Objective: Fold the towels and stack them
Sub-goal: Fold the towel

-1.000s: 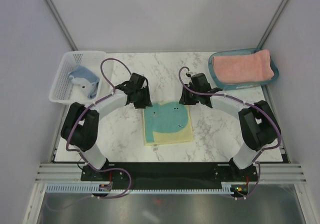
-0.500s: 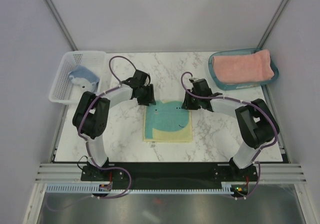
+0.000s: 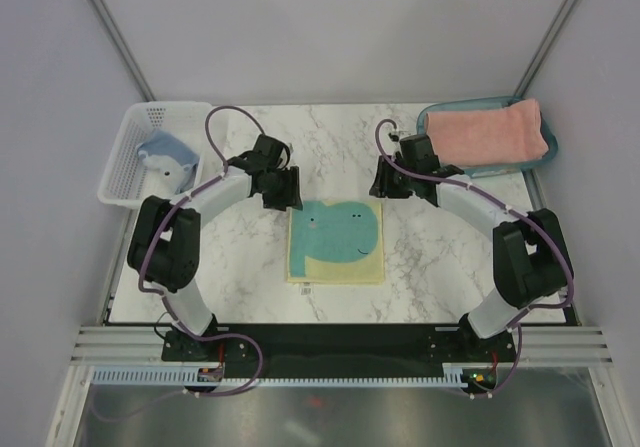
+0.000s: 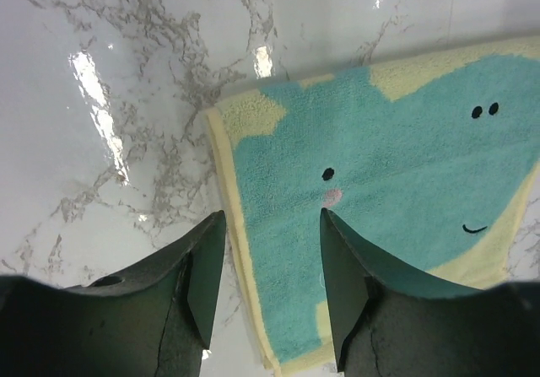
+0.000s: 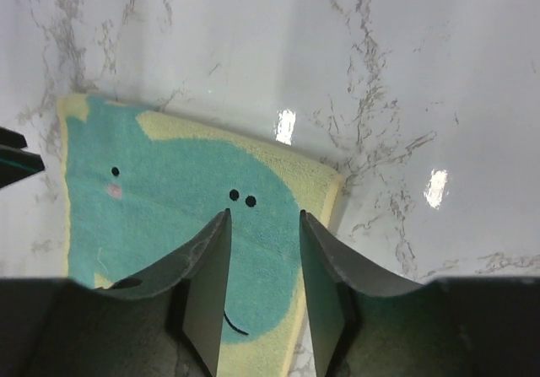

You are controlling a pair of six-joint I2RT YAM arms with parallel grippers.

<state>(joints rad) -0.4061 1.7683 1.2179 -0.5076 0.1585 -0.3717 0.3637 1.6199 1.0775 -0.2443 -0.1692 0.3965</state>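
The pale-yellow towel with the teal face patch [image 3: 335, 242] lies flat on the marble table, folded double; it also shows in the left wrist view [image 4: 380, 200] and the right wrist view [image 5: 186, 200]. My left gripper [image 3: 288, 195] hovers open and empty above its far left corner [image 4: 272, 217]. My right gripper [image 3: 384, 185] hovers open and empty above its far right corner [image 5: 261, 217]. The salmon-pink towel [image 3: 488, 132] lies folded in the teal tray [image 3: 442, 170]. The grey-blue towel [image 3: 168, 159] lies crumpled in the white basket [image 3: 122, 177].
The white basket stands at the table's far left, the teal tray at the far right. Grey walls close in both sides and the back. The arms' bases and a black rail [image 3: 340, 342] run along the near edge.
The right gripper has risen a little and moved outward, away from the yellow towel's far right corner. The towel stays flat on the table.
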